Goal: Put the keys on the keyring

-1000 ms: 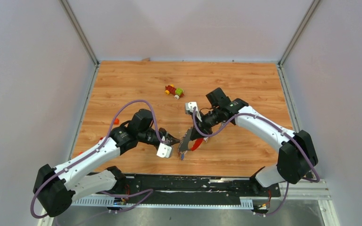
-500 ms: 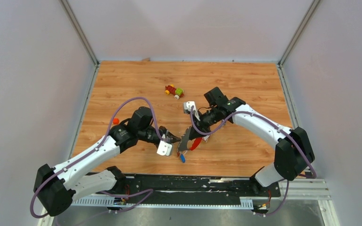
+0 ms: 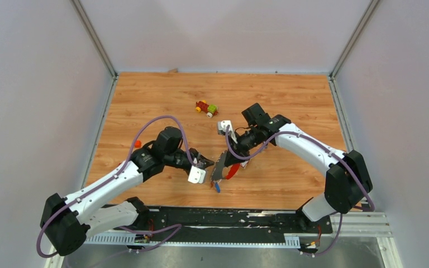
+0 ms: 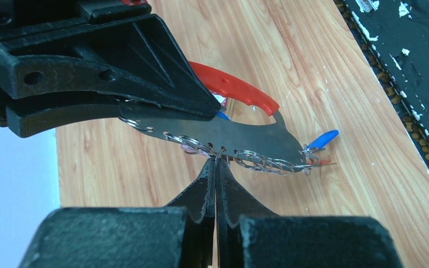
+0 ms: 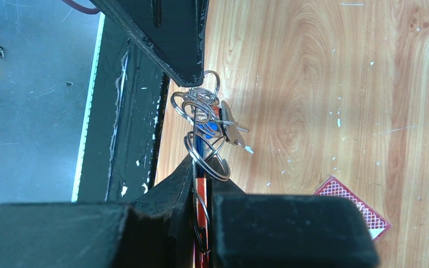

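Note:
The keyring [image 3: 222,166] hangs between both grippers above the table's near middle. In the left wrist view its grey fob [image 4: 246,137] and red fob [image 4: 234,92] lie clamped in the black fingers [image 4: 145,72] of my right gripper [image 3: 227,160]. Several thin wire rings [image 5: 201,114] dangle from the grey fob's edge. My left gripper [image 4: 216,163] is shut, its tips pinching one small ring at that edge. A blue-headed key [image 4: 323,138] hangs at the fob's far tip, and it shows from above as the blue key [image 3: 217,187]. My right gripper [image 5: 204,173] is shut on the red fob and a ring.
A red-yellow-green toy car [image 3: 206,108] stands behind the grippers. A red-backed playing card [image 5: 357,215] lies on the wood under my right wrist. A small red thing [image 3: 137,143] sits by my left arm. The black base strip [image 3: 229,218] runs along the near edge.
The blue key has dropped into view below the grey fob. The left gripper has shifted slightly, the right one hardly at all. Both stay shut.

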Controlling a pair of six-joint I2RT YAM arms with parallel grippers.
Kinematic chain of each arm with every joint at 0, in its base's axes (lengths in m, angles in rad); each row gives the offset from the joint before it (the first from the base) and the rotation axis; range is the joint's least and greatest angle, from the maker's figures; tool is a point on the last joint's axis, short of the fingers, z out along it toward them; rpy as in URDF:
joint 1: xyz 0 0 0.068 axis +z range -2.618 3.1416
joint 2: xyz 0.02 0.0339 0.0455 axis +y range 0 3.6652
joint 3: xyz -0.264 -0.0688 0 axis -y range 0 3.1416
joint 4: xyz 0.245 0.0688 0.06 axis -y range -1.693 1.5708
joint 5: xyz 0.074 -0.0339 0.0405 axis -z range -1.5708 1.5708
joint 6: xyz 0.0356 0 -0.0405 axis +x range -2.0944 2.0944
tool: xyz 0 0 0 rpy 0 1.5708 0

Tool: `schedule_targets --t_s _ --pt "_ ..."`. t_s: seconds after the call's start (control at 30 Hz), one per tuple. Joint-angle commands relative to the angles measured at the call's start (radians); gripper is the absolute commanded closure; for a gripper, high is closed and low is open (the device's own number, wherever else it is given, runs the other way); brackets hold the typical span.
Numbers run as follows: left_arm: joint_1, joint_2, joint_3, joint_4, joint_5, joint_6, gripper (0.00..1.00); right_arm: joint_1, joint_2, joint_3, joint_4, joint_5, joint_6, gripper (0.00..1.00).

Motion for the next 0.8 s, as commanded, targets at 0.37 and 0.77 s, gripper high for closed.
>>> schedule_targets --t_s 0.37,0.77 --pt "-0.004 0.001 -0.027 0.025 0.003 0.018 0.83 0.001 -0.007 0.049 -0.012 -0.054 -0.031 1.00" --pt "-0.004 0.003 -0.036 0.037 0.006 0.014 0.66 0.001 -0.004 0.051 -0.016 -0.052 -0.034 1.00"
